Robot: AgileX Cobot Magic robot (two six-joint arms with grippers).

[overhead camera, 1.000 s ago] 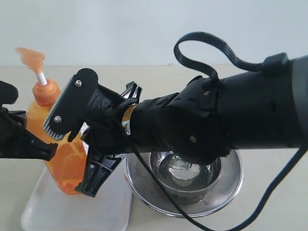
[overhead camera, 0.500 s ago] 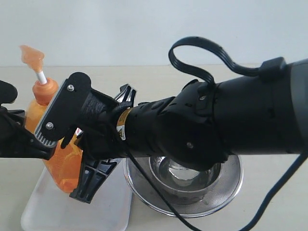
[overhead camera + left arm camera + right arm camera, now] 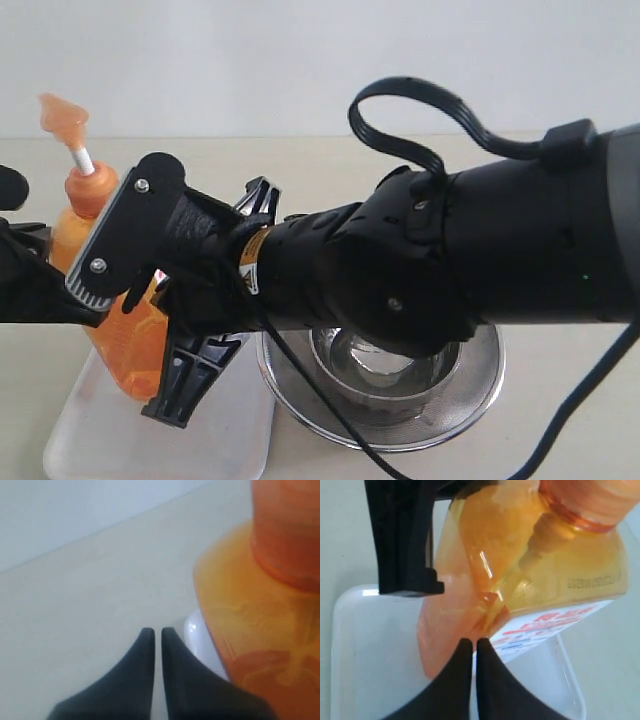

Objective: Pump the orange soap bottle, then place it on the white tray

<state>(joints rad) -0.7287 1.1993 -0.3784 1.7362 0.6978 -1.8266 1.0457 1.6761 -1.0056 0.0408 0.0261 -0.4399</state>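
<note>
Exterior view | orange soap bottle [image 3: 130, 340] tilted | over white tray [image 3: 110, 445]

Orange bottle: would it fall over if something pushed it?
Probably tippy: the bottle is tall, narrow and leaning over the tray. Its glossy plastic looks smooth, so it might slip. See-through walls suggest it may squash a little.
</note>
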